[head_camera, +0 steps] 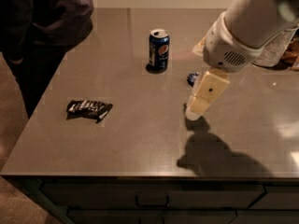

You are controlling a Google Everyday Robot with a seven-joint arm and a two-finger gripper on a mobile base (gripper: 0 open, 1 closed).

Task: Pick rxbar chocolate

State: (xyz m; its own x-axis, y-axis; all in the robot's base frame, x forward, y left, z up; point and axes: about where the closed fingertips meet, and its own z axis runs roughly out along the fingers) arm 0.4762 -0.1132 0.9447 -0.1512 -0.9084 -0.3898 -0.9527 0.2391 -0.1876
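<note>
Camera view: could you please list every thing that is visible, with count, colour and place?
rxbar chocolate: one, black, near the table's left edge.
soda can: one, blue, upright, middle rear.
blue wrapper: one, mostly hidden behind the tool.
printed packaging: pale, far right, count unclear.
table: one, grey.
person: one, dark clothes, upper left.
arm: one, white, upper right.
tool: one, cream, above the table's middle, apart from the rxbar chocolate.
</note>
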